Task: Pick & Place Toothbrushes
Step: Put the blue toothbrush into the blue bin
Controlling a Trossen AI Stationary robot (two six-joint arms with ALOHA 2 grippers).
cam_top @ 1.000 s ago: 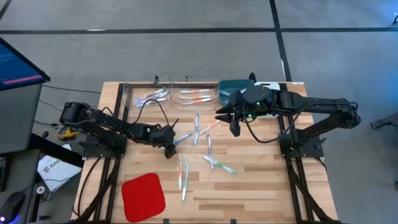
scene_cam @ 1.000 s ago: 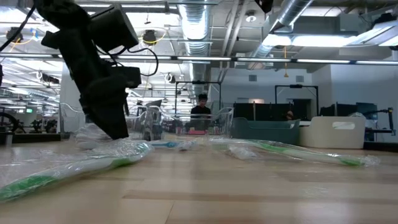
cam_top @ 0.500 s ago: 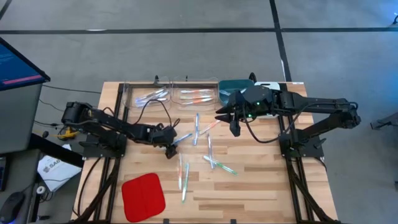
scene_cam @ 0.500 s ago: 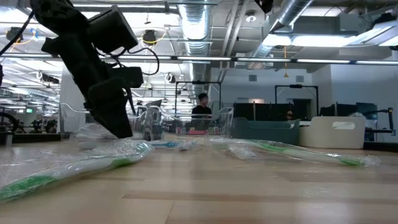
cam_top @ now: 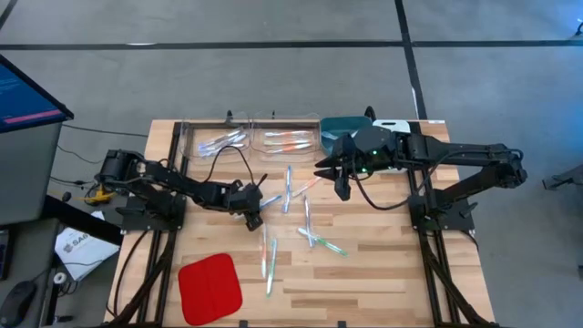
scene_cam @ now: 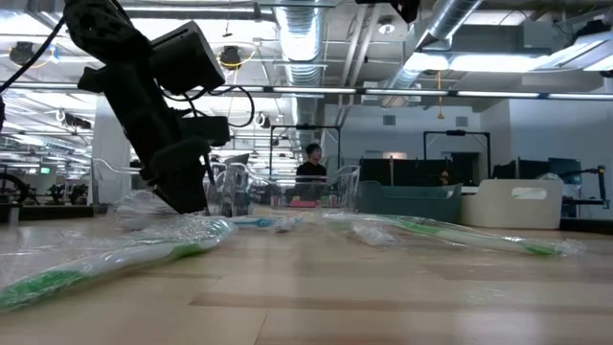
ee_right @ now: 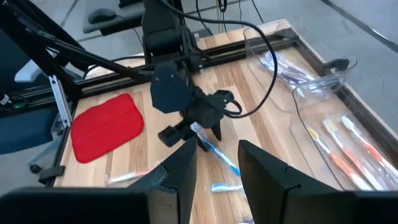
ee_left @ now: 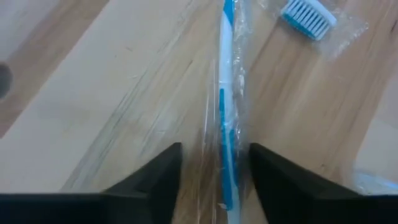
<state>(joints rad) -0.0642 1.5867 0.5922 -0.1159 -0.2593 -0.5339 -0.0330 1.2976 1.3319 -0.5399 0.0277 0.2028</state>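
Several toothbrushes [cam_top: 307,221] remain loose on the worktop [cam_top: 383,264] while some fill the clear bins [cam_top: 250,139]; left gripper [ee_left: 214,180] jaws straddle a blue one [ee_left: 227,112] open, right gripper [cam_top: 341,184] open, empty.

No lettering, label, brand, number or sign can be read on the table in any view — not on the wrapped toothbrushes [cam_top: 288,188], the red pad [cam_top: 209,287] or the bins [cam_top: 273,139] along the table's far edge. The monitor [cam_top: 27,91] beyond the table's left edge shows coloured bands — nothing legible.
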